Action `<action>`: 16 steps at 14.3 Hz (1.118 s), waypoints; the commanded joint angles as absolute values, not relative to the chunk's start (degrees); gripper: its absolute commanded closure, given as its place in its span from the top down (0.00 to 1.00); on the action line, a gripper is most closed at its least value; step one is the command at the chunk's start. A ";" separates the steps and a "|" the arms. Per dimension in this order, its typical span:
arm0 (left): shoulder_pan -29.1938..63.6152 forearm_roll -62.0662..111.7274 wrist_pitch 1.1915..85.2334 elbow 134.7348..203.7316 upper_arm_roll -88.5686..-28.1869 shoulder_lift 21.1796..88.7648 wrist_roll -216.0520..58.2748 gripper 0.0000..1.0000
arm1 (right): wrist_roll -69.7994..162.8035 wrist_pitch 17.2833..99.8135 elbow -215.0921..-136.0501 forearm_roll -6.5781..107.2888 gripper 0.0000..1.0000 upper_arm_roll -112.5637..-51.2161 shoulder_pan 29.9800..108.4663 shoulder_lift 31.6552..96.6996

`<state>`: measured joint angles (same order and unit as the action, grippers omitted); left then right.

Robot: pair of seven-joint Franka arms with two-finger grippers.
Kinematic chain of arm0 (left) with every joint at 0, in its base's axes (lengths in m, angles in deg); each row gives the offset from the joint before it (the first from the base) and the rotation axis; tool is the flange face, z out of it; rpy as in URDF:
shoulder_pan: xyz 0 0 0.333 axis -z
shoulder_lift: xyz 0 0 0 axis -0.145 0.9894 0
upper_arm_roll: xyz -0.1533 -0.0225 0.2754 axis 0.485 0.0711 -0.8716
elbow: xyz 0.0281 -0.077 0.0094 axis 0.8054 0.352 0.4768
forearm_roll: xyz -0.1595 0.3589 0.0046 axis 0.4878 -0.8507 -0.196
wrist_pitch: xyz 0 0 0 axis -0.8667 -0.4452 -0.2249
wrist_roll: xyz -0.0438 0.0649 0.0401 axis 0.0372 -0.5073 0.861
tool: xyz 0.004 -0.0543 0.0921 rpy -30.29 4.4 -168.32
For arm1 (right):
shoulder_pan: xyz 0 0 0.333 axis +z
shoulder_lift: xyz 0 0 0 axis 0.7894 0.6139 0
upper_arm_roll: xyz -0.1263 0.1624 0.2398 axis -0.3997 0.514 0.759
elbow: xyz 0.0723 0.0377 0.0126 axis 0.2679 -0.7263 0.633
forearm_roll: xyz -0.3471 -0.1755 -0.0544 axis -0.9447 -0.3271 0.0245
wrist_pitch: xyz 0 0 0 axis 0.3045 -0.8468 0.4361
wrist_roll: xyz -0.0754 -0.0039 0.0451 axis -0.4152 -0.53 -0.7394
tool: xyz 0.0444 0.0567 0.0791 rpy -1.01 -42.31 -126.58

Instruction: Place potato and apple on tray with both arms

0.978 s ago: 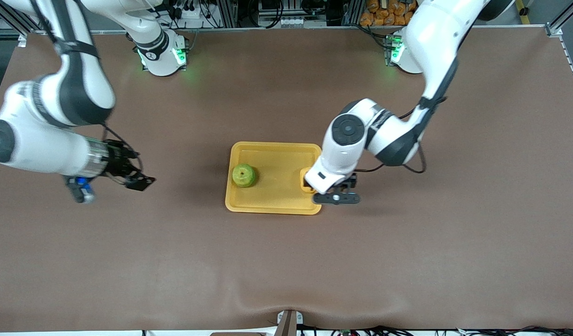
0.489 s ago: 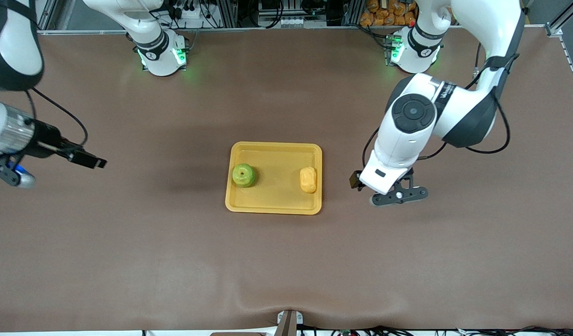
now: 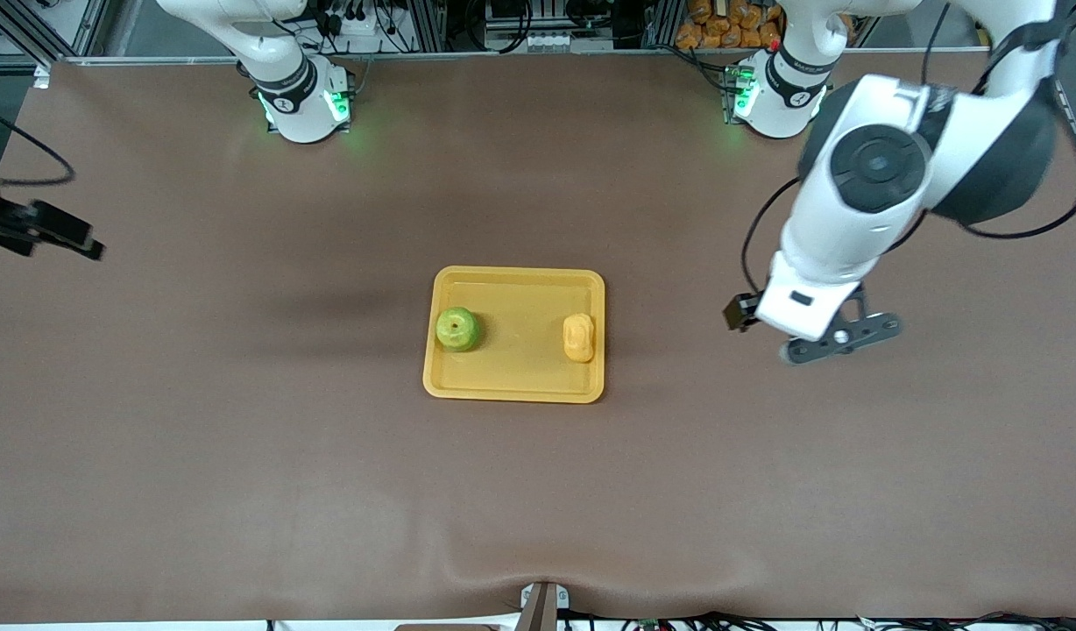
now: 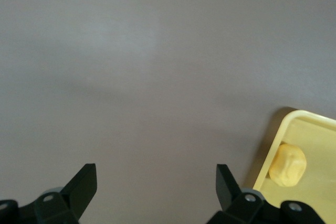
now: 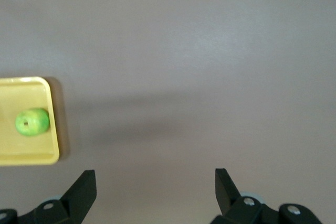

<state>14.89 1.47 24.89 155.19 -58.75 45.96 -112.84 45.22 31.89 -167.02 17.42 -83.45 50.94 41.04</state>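
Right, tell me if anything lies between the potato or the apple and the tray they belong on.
Nothing does: the potato and the apple both already lie on the tray. The left tool hangs open over bare table toward the left arm's end; the right tool is open over bare table toward the right arm's end.

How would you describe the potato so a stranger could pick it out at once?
Find the shallow yellow-orange plastic tray mid-table. Two things lie in it; the small oblong pale-yellow potato lies at the left arm's end. Its neighbour, the round green apple, lies at the right arm's end.

A brown table (image 3: pixel 240 456) carries one yellow-orange tray (image 3: pixel 513 391) lying at its middle.
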 commanded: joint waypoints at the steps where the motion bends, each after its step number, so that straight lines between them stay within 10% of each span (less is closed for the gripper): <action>1: 12.56 2.30 23.17 154.69 -58.51 43.60 -107.27 1.00 | 47.36 27.93 -164.53 16.50 1.00 -83.38 50.19 41.07; 16: 6.66 9.33 11.22 155.65 -62.19 34.10 -86.44 1.00 | 47.89 26.60 -164.44 13.33 1.00 -82.86 49.57 40.98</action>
